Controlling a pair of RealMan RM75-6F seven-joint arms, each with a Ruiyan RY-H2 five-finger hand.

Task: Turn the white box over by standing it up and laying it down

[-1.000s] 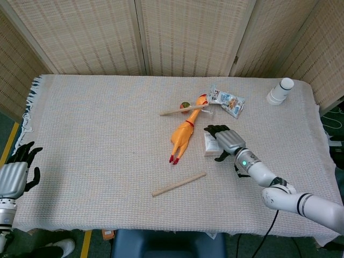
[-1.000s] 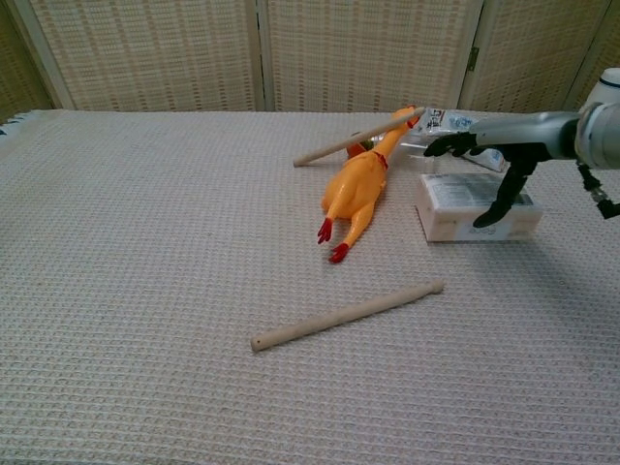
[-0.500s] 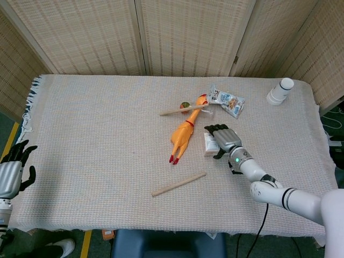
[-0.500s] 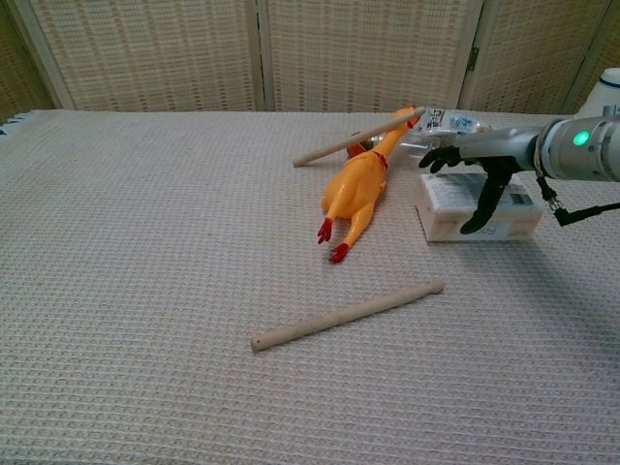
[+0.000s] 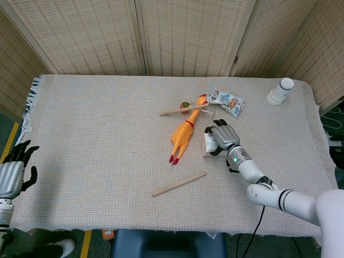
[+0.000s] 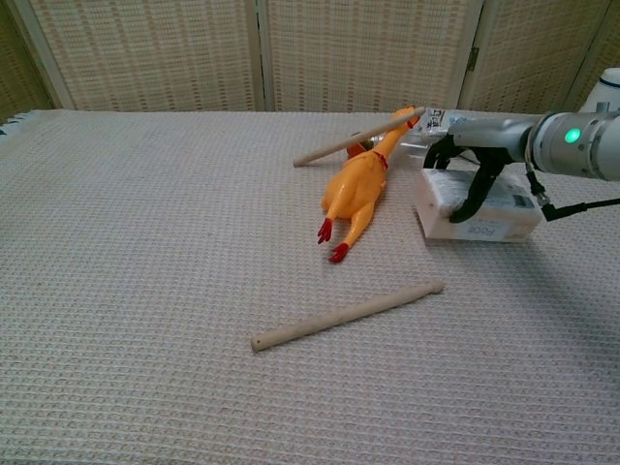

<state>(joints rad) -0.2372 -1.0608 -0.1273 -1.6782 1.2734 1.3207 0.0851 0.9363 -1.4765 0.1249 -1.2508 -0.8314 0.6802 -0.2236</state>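
The white box (image 6: pixel 489 221) lies flat on the cloth, right of the rubber chicken. In the head view only the left strip of the white box (image 5: pixel 207 143) shows beneath my right hand (image 5: pixel 221 137). My right hand (image 6: pixel 467 167) sits over the box, its fingers curled over the far edge and its thumb pressed on the near top face. The box looks very slightly raised under the hand. My left hand (image 5: pixel 14 173) hangs beyond the table's front-left corner, fingers apart and holding nothing.
An orange rubber chicken (image 6: pixel 356 189) lies just left of the box. One wooden dowel (image 6: pixel 346 316) rests nearer the front, and a thinner stick (image 6: pixel 354 140) lies across the chicken's neck. A snack packet (image 5: pixel 227 101) and a white cup (image 5: pixel 280 91) stand further back right.
My right hand has slid left over the box and curled its fingers around it. The box seems to have tipped up a little. My left hand has barely moved.
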